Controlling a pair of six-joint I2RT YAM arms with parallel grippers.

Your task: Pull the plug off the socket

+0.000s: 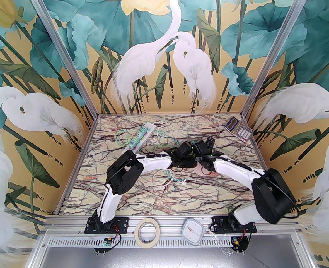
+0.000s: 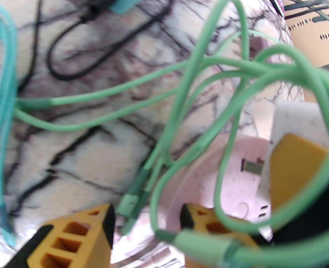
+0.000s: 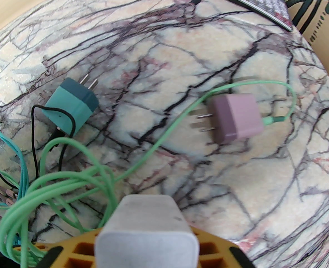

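A round pink socket (image 2: 231,183) lies on the marble table, also seen under both wrists at mid-table (image 1: 201,170). My left gripper (image 2: 146,225) has its yellow fingers (image 2: 78,239) apart at the socket's left side, with nothing clamped between them. A white block plug (image 3: 145,227) stands at the socket's right side (image 2: 292,119). My right gripper (image 3: 145,244) is shut on that plug. Whether its prongs still sit in the socket is hidden. Loops of green cable (image 2: 209,74) drape over the socket and both grippers.
A loose purple adapter (image 3: 237,119) and a teal adapter (image 3: 72,105) lie beyond the plug. A white power strip (image 1: 140,137) with teal plugs sits back left, a calculator (image 1: 239,130) back right. Cables (image 1: 167,179) trail toward the front.
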